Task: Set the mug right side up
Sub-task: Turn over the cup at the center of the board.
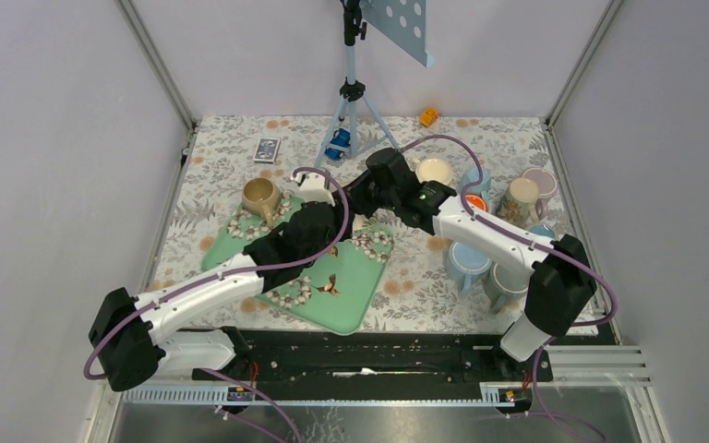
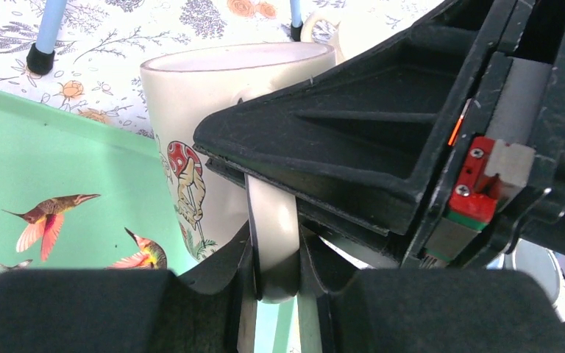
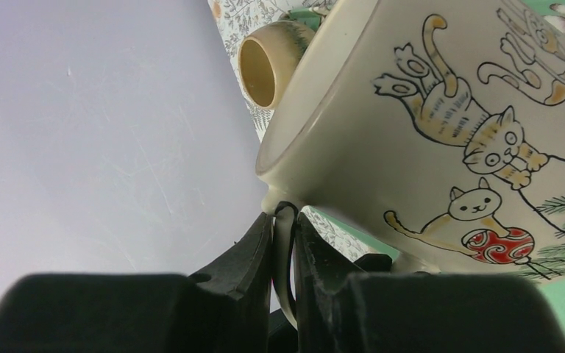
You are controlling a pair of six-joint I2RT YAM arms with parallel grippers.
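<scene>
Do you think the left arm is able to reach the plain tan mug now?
Probably not yet: the left gripper is shut on the handle of the cat mug, though the tan mug sits nearby, seemingly unobstructed.

Both arms angled inward, wrists close together, left pincer (image 2: pixel 276 259) and right pincer (image 3: pixel 283 237) clamped tight.

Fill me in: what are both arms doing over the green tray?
Both arms hold one cream ceramic mug with cat drawings by its handle: the left gripper and the right gripper are shut on it. In the left wrist view the mug's rim faces up, at the far edge of the green bird-print tray.
</scene>
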